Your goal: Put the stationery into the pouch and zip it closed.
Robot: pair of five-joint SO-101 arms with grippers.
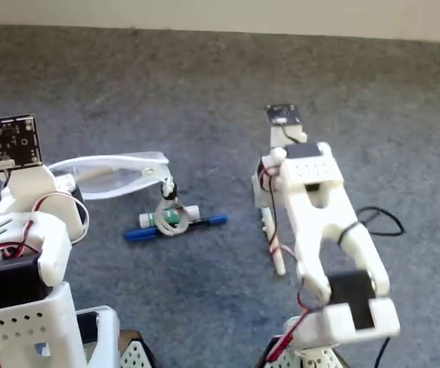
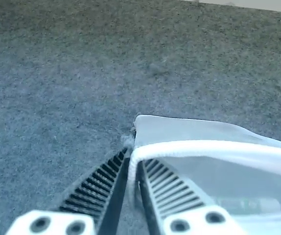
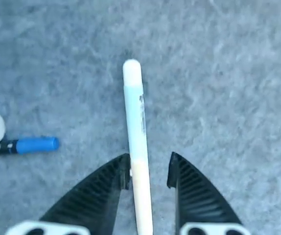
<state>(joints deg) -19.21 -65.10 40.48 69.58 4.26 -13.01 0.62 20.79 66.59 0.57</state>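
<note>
Right gripper (image 3: 149, 156), jaws parted, straddles the white pen (image 3: 133, 98) lying lengthwise between them; left gripper (image 2: 133, 156) pinches the pouch (image 2: 189, 129) rim.

- table cover (image 1: 205, 77): grey cloth, rough, fibrous, matt
- pouch (image 1: 116, 175): translucent plastic, smooth, slightly glossy
- white pen (image 3: 135, 112): smooth plastic
- right gripper (image 3: 149, 156): black ribbed plastic, matt

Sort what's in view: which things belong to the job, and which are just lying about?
Job: pouch, gripped by the left gripper; white pen, straddled by the open right gripper; blue pen; white tube.
Lying about: black cable; grey carpet.
</note>
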